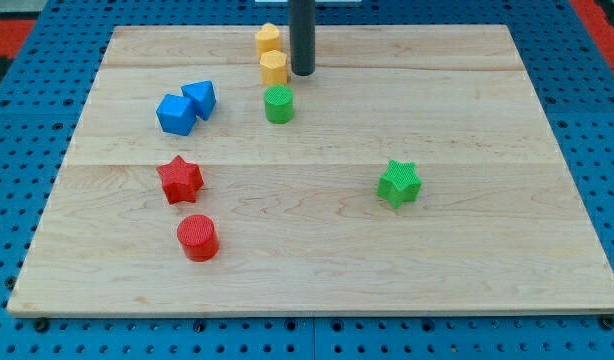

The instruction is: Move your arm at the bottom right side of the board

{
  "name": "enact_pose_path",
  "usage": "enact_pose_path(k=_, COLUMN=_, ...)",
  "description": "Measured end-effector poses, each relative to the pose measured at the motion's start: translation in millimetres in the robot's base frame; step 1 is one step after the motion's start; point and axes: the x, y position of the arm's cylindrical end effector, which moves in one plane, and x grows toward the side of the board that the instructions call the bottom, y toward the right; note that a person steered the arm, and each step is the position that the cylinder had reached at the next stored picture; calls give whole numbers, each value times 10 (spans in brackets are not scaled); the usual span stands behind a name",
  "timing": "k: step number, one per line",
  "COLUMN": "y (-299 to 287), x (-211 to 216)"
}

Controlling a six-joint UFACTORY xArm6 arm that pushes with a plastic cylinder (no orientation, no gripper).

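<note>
My tip [302, 73], a bare dark rod end with no claw to spread or close, sits near the top edge of the wooden board [507, 260], just right of the lower yellow hexagonal block [274, 68], possibly touching it. Bottom right corner is well apart from it; green star block [399, 183] lies nearest there.

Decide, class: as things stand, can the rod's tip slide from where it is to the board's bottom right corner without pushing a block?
Probably yes. My tip stands near the view's top, just right of the yellow blocks. Only the green star lies toward that corner of the board, and there is room to pass it.
</note>
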Motion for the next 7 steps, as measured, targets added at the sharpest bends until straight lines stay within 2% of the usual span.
enact_pose_path(k=2, y=898, x=40)
enact_pose_path(k=3, y=954, x=40)
enact_pose_path(k=4, y=1338, x=263)
enact_pose_path(k=5, y=2075, x=407)
enact_pose_path(k=6, y=2472, x=665)
enact_pose_path(k=7, y=3347, x=1552)
